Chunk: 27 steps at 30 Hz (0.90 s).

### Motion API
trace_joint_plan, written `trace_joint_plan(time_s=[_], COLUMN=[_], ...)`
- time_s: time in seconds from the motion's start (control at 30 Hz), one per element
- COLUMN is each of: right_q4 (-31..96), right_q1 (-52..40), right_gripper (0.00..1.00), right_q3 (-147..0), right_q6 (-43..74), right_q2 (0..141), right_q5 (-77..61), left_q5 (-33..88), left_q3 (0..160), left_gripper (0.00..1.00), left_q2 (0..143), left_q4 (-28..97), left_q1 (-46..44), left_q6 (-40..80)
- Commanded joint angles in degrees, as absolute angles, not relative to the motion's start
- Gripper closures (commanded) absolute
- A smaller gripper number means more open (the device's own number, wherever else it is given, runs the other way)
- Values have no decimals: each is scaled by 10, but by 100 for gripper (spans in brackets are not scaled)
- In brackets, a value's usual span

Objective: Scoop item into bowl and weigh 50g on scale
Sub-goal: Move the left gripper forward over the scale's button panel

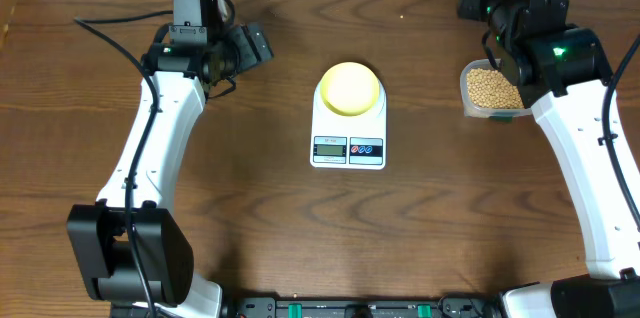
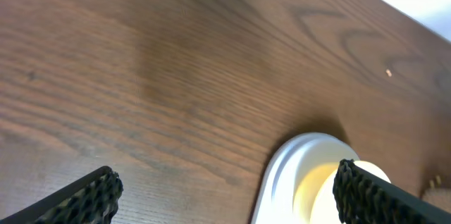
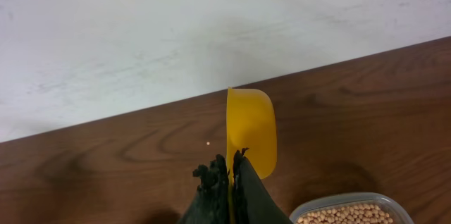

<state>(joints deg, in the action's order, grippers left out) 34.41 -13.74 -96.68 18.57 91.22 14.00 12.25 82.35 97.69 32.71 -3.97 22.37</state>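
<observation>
The right gripper [image 3: 230, 166] is clamped shut on the thin handle of a yellow scoop [image 3: 251, 129], which stands on edge and points toward the far edge of the table [image 3: 106, 168], its cup clear of the wood; no beans show on the face in the wrist view. Just right of the scoop and nearer lies the clear tub [image 3: 343, 198], filled with tan beans [image 3: 352, 215]; overhead it sits at the far right, partly under the right arm [image 1: 590, 158]. The left gripper [image 2: 225, 185] hangs with its jaws wide apart and nothing between them, well above bare wood at the far left, facing the scale [image 1: 330, 128]. The white scale rests mid-table, well apart from the tub, and the pale yellow bowl [image 1: 349, 88] sits on its far half, apparently empty. The step in hand looks like the left gripper reaching for the bowl, so the task has barely begun. To scoop well, the right arm should roll the scoop cup-up, draw it over the tub, dip it at a shallow angle and lift a modest, level load for the carry left to the bowl. Small loads matter: overshooting the target weight is easier than undoing it, and round beans roll far if spilled. The display [image 1: 329, 148] faces the near edge; its reading is too small to make out.
</observation>
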Motion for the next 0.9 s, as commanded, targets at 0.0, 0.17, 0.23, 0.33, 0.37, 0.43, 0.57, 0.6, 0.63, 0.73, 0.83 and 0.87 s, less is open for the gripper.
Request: trace_joint_plan(time_s=[0.0, 0.17, 0.23, 0.33, 0.37, 0.43, 0.57, 0.6, 0.63, 0.73, 0.83, 0.87], right_q4=[340, 339, 340, 340, 341, 340, 340, 341, 341, 341, 341, 341], right_q1=[-138, -138, -138, -138, -138, -138, -138, -138, -138, -138, -138, -138], right_gripper=[98, 98, 99, 98, 99, 98, 98, 98, 99, 99, 99, 98], right_q3=[-975, -975, -975, -975, -975, -975, -975, -975, -975, -975, -975, -975], right_q6=[175, 175, 175, 175, 175, 175, 175, 175, 175, 175, 175, 175], right_q2=[900, 900, 900, 900, 900, 900, 900, 900, 900, 900, 900, 900], right_q5=[151, 151, 151, 151, 151, 151, 151, 151, 151, 151, 151, 151], left_q5=[157, 156, 156, 156, 156, 156, 154, 154, 154, 149, 117, 107], left_q3=[827, 827, 827, 827, 827, 827, 827, 827, 827, 827, 827, 827], left_gripper=[2, 2, 2, 2, 2, 2, 3, 2, 2, 2, 2, 3], left_q2=[952, 943, 937, 931, 929, 928, 928, 928, 928, 928, 928, 928], left_q4=[326, 332, 332, 331, 331, 330, 331, 331, 330, 330, 332, 333], left_q1=[-41, -52, -67, -90, -98, -112, -140, -146, -153, -170, -187, -192], left_q6=[140, 72, 42, -1, -13, -35, -77, -85, -95, -112, -112, -112])
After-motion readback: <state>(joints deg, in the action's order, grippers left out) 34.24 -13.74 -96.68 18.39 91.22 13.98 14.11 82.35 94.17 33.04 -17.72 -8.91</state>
